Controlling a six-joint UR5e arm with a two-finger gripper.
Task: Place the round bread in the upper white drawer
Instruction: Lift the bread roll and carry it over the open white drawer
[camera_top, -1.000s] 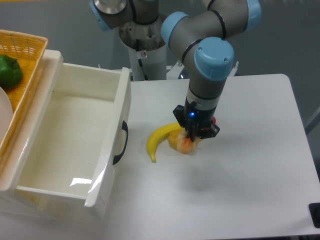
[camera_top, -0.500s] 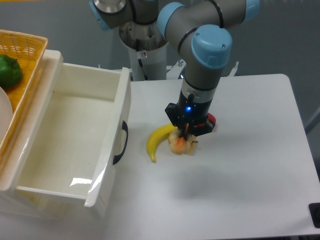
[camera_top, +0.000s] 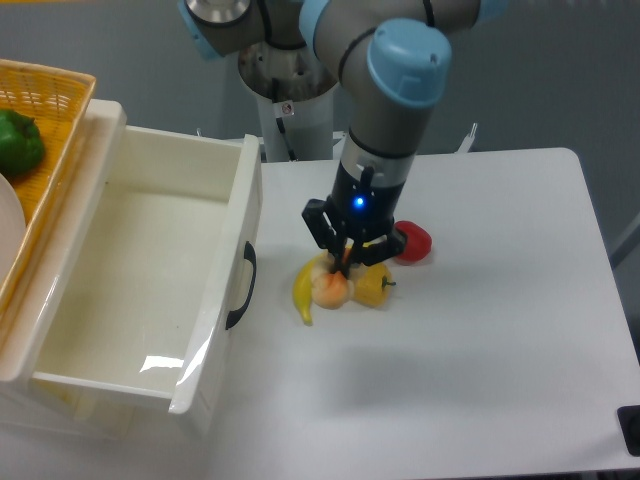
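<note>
Camera view is showing the claw (camera_top: 338, 278) gripping the round bread (camera_top: 329, 289) just under its tips, with the upper white drawer (camera_top: 140, 290) standing open to its left. Carrying seems underway; next it needs moving left over the drawer wall. White table (camera_top: 480, 350) is lying below, grey wall behind.

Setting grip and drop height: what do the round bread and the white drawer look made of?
Round bread: smooth, faintly shiny, flat peach-orange, which looks like a plastic or foam toy, though I can't tell which. Upper white drawer: glossy hard plastic with bright glare on its floor; handle black, probably plastic.
</note>
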